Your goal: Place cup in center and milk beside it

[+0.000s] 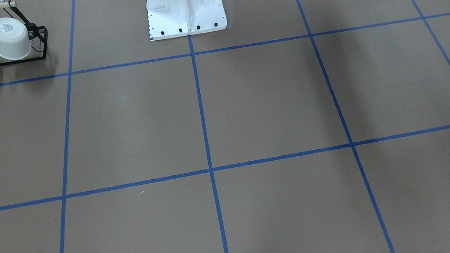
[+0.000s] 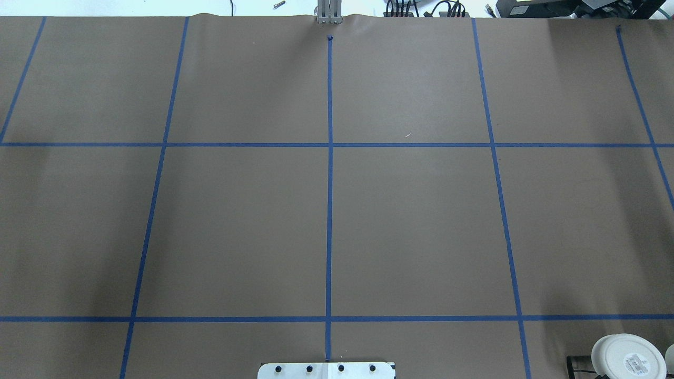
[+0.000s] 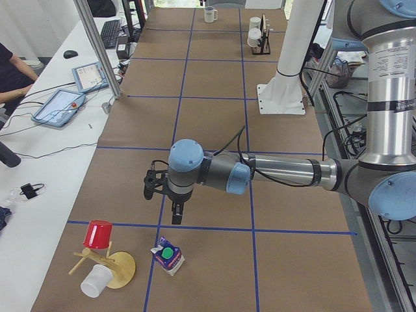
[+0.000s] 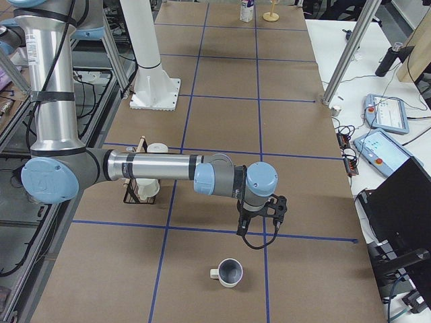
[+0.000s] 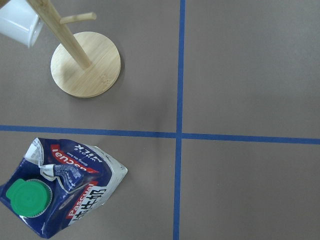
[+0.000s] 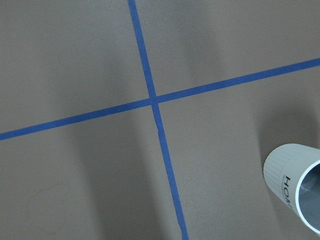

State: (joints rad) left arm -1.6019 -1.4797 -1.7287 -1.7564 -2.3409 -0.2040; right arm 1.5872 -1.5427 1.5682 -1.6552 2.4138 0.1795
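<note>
Neither thing is anywhere near the center (image 2: 329, 145) yet. The cup (image 4: 229, 272) stands upright, mouth up, at the table's right end, close to the right gripper (image 4: 244, 225). The milk (image 3: 168, 255) sits at the far left end beside a wooden mug stand (image 5: 85, 64), near the left gripper (image 3: 174, 218). From where I stand I can tell that the right gripper is spread open. The cup looks stiff, glazed and slick, so I'd pinch its wall at the rim, away from the handle. The carton looks light and already creased on top, so I'd squeeze it gently across the lower body.
</note>
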